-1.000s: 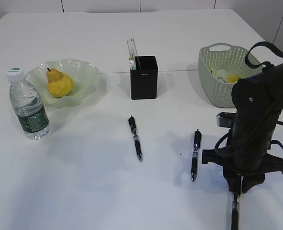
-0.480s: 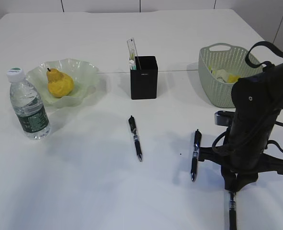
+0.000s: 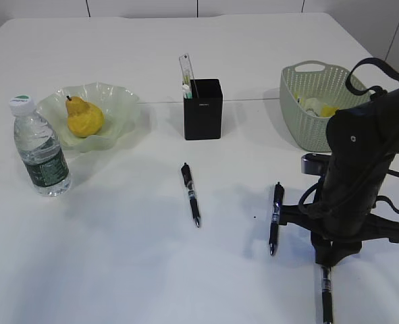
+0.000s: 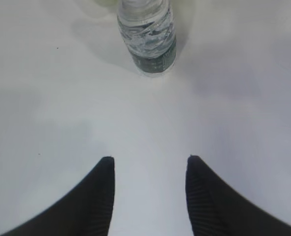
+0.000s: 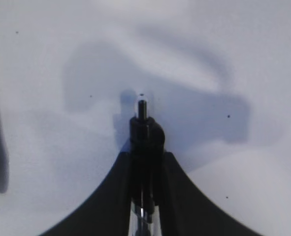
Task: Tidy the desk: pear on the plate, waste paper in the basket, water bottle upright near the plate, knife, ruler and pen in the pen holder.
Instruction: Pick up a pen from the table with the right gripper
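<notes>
Black pen holder [image 3: 202, 108] standing mid-desk [image 3: 118, 263], taken here as the landmark. Clear ruler [image 3: 186, 70] upright in its left rear corner, leaning slightly left, with a green-and-white tipped item beside it inside the cup; nature of that item not discernible.

Left of the pen holder: pale green plate [image 3: 115, 108] with the yellow pear [image 3: 84, 117] resting in it, stem up. Further left and nearer the camera than the plate: water bottle [image 3: 40, 148] upright, white cap on top, just beside the plate's rim.

Right of the pen holder: sage-green basket [image 3: 306, 108], with yellow and white scraps visible inside.

In front of the pen holder, well apart from it: one black pen [image 3: 191, 194] lying flat on the desk, nearly lengthwise toward the camera. Front-right of the pen holder: a second black pen [image 3: 275, 217] lying flat, just beside the right arm's gripper body.

Right gripper [image 5: 145, 162] pointing down at the desk, front-right of the pen holder, fingers [image 5: 171, 172] pressed in against a third pen [image 3: 327, 290], pinching it near its clicker end; pen body trailing toward the near desk edge.

Left gripper [image 4: 149, 187] hovering over bare desk far left of the pen holder, fingers [image 4: 103, 191] spread apart with nothing between them, bottle straight ahead of it.
</notes>
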`<move>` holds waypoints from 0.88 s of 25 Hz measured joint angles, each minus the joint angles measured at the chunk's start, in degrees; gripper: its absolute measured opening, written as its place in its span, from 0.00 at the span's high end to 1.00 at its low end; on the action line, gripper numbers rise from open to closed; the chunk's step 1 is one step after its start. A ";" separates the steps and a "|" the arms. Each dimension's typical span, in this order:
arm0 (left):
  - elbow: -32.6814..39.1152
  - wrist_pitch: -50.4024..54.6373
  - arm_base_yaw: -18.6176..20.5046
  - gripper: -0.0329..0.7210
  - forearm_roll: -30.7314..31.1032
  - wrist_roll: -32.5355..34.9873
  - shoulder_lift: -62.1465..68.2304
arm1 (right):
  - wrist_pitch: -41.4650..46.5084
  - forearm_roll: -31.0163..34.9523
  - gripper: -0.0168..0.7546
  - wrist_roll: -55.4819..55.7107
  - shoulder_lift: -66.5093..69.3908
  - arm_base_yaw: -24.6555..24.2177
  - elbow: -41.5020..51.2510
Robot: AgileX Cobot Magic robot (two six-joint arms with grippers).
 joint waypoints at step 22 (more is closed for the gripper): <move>0.00 -0.09 0.00 0.52 0.00 0.00 0.00 | 5.88 1.08 0.82 -15.02 0.83 0.00 -13.97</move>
